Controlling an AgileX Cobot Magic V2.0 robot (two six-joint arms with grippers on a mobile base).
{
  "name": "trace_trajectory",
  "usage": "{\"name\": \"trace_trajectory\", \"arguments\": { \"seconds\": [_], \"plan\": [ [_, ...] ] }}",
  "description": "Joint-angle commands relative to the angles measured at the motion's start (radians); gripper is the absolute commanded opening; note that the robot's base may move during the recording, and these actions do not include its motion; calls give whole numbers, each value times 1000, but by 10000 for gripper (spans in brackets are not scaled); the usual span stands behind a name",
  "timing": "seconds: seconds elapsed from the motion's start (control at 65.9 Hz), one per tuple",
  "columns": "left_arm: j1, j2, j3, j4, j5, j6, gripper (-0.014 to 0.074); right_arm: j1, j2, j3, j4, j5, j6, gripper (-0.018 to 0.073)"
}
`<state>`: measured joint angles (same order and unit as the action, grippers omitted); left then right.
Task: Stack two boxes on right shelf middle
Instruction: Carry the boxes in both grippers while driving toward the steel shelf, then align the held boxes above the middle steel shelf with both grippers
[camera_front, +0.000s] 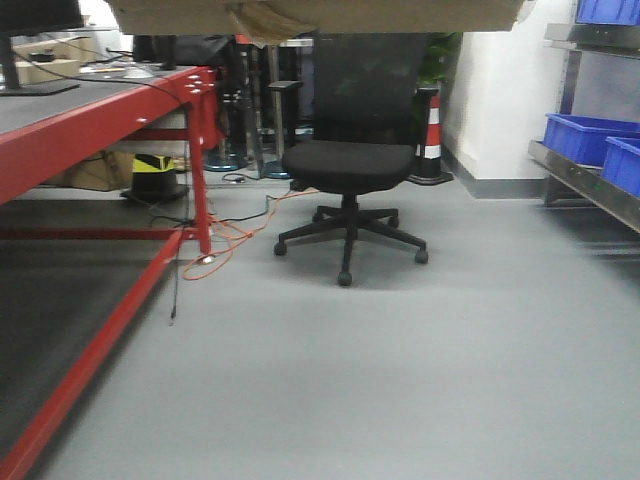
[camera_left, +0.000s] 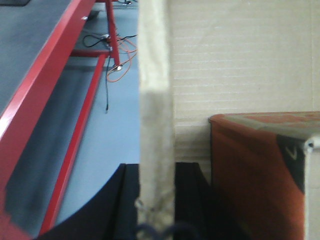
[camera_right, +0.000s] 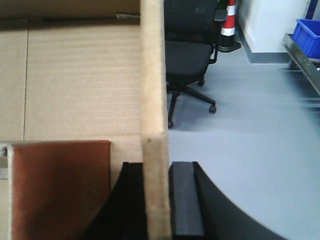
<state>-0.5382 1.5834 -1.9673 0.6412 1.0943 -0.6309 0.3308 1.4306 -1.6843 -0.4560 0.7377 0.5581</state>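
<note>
I hold one large brown cardboard box (camera_front: 320, 15) up off the floor; the front view catches only its underside along the top edge. My left gripper (camera_left: 157, 170) is shut on the box's left wall (camera_left: 156, 90), seen edge-on between the black fingers. My right gripper (camera_right: 156, 167) is shut on the right wall (camera_right: 154, 90) the same way. Inside the open box lies a smaller red-brown box. The steel shelf (camera_front: 585, 182) stands at the far right, and its rail (camera_right: 302, 62) shows in the right wrist view. I can make out another cardboard box on the floor behind the workbench.
A black office chair (camera_front: 348, 165) stands straight ahead on the grey floor. A red-framed workbench (camera_front: 100, 130) runs along the left, with orange cable (camera_front: 225, 245) by its leg. Blue bins (camera_front: 590, 135) sit on the shelf. A striped cone (camera_front: 430, 125) is by the white wall.
</note>
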Motion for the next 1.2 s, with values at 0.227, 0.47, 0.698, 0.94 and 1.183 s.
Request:
{"name": "trace_trajectory", "arguments": {
  "seconds": [0.227, 0.47, 0.698, 0.94, 1.183],
  "plan": [
    [4, -13, -8, 64, 8, 0, -111, -8, -17, -11, -46, -66, -1, -154],
    [4, -13, -8, 64, 8, 0, -111, -8, -17, -11, -46, -66, -1, -154],
    [4, -13, -8, 64, 8, 0, -111, -8, -17, -11, -46, -66, -1, -154],
    [4, -13, -8, 64, 8, 0, -111, -8, -17, -11, -46, -66, -1, -154],
    [4, -13, -8, 64, 8, 0, -111, -8, -17, -11, -46, -66, -1, -154]
  ]
}}
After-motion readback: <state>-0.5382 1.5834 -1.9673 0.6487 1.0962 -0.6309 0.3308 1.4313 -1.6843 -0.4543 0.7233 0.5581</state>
